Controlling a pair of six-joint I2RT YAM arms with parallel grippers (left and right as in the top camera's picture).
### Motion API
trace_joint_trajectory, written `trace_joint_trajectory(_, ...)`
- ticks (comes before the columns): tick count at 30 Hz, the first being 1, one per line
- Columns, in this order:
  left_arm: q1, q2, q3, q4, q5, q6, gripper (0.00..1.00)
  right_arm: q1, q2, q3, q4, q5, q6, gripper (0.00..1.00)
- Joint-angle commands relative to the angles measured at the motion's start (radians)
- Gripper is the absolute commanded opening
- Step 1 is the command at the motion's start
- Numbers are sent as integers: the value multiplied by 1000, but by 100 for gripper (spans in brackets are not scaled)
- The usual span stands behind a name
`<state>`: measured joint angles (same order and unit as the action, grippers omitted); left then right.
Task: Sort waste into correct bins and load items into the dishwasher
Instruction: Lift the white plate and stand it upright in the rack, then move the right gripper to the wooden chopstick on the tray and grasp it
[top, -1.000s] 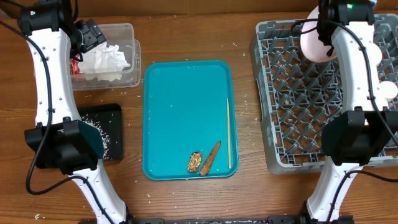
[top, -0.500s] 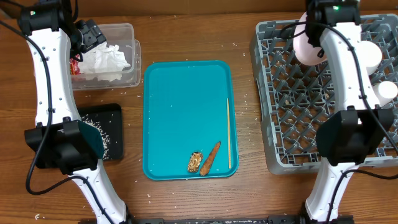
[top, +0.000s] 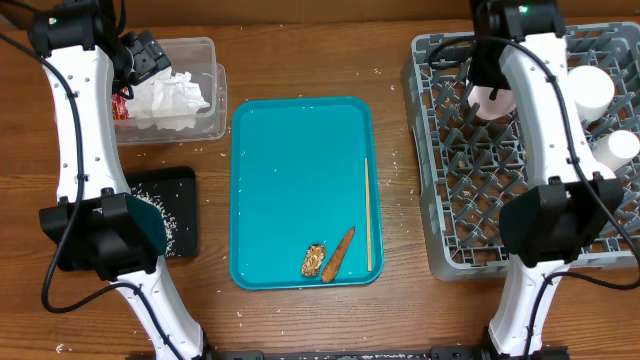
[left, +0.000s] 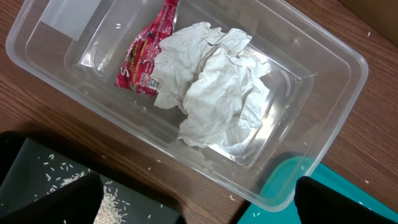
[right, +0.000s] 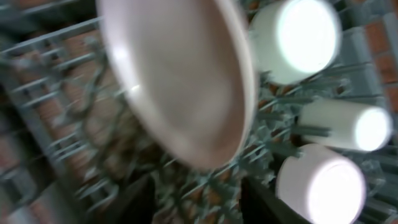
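Pale-pink plate: tilted among pegs of grey dish rack, near its far left corner; blurred in wrist view. Right gripper: jaws parted, plate rim just beyond tips, not clamped. White cups: in rack beside plate. Left gripper: jaws wide apart above clear tub holding napkins and red wrapper. Carrot stick, brown lump: on teal tray.

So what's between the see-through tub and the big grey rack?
Overhead view: the teal tray lies between the clear tub and the grey rack, holding a carrot-like stick and brown lump.
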<state>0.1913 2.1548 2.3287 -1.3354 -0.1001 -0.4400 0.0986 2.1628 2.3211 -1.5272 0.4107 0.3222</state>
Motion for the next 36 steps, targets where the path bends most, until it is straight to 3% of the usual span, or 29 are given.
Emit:
trace_joint_trajectory(1,-5,-28,-3,1,4,-13,100,1,-37,95,-39,-371,-18,50)
trace_joint_trajectory(6,-5,-28,-3,1,4,-13,100,8,-55,114,-118,-836,-117,52)
trace_joint_trajectory(11,-5,-28,-3,1,4,-13,100,76,-55,79,-167,-834,-148,55)
trace_joint_trajectory(14,-5,-28,-3,1,4,-13,100,176,-53,13,-157,-740,-148,92)
trace_joint_trajectory(15,-5,-28,-3,1,4,-13,99,200,-53,-8,-148,-724,-147,100)
trace_joint_trajectory(21,-5,-28,-3,1,4,-13,100,347,-52,-260,14,-650,-50,99)
trace_joint_trajectory(28,-5,-28,-3,1,4,-13,100,426,-52,-539,169,-647,44,78)
trace_joint_trajectory(36,-5,-28,-3,1,4,-13,100,468,-52,-656,208,-610,78,74)
